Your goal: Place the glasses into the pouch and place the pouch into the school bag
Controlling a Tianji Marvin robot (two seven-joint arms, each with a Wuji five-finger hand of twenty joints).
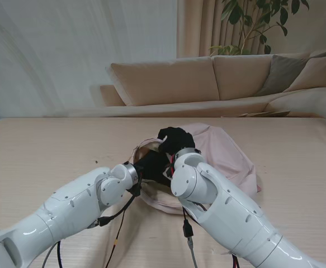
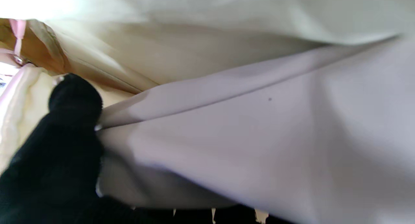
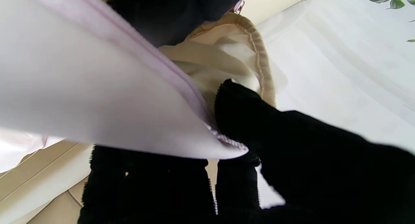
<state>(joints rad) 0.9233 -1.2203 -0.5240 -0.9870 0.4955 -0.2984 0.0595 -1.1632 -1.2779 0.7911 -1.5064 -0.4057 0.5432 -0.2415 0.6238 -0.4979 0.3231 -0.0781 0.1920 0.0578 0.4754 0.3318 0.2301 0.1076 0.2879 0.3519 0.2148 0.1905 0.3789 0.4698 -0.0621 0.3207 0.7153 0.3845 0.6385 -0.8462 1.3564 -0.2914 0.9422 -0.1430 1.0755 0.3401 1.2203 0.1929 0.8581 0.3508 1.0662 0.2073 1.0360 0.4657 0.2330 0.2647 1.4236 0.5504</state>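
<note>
Glasses and pouch stay hidden from you; right hand (image 1: 175,139) pinches the school bag (image 1: 230,156) rim at twelve o'clock, left hand (image 1: 151,165) opens inside the bag.

The school bag (image 1: 230,153) is pale pink with cream lining; both hands wear black gloves.

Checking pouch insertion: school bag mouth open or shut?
Open. The right hand lifts the pink school bag flap, exposing cream lining; the left hand reaches inside.
</note>
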